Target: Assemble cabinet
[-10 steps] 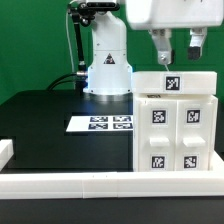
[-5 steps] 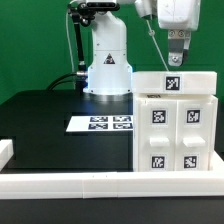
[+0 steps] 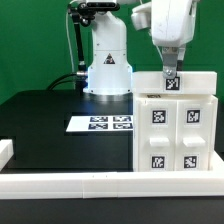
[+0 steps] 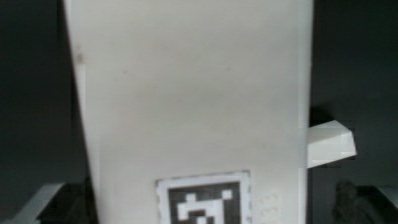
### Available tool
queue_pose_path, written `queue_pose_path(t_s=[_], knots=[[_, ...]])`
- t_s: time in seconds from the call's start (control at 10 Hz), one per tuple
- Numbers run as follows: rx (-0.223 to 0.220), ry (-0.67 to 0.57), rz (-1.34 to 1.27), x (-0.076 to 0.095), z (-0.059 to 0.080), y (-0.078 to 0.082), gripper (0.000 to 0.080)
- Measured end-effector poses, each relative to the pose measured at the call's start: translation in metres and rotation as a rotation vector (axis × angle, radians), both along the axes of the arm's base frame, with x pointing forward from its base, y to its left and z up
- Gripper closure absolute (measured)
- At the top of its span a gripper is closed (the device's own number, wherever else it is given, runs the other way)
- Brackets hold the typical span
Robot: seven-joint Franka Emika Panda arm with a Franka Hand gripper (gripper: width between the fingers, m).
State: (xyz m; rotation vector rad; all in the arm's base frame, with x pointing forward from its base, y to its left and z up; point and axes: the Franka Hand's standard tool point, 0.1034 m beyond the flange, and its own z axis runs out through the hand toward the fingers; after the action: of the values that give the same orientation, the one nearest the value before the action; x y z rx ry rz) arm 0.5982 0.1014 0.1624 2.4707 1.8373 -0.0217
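Observation:
The cabinet (image 3: 175,125) is a large white box at the exterior view's right, with two tagged doors on its front and a tag on its top. My gripper (image 3: 170,72) has come down onto the top edge of the cabinet, over the top tag. In the wrist view the cabinet's white top panel (image 4: 187,100) fills the middle, with its tag (image 4: 205,200) between my fingers. The dark fingers (image 4: 57,205) stand on either side of the panel and look open, with a small gap on each side.
The marker board (image 3: 100,123) lies on the black table left of the cabinet. The arm's white base (image 3: 107,65) stands behind it. A low white border rail (image 3: 70,182) runs along the front, with a short white piece (image 3: 5,152) at the left edge.
My gripper has moved left and down from above the cabinet onto its top edge, and it has turned about its axis.

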Motion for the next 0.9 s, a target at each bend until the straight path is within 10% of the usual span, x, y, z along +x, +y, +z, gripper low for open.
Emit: queue_pose_path(t_s=[0.9], knots=[[0.017, -0.025, -0.444, 0.0004, -0.0029, -0.0013, 0.0248]])
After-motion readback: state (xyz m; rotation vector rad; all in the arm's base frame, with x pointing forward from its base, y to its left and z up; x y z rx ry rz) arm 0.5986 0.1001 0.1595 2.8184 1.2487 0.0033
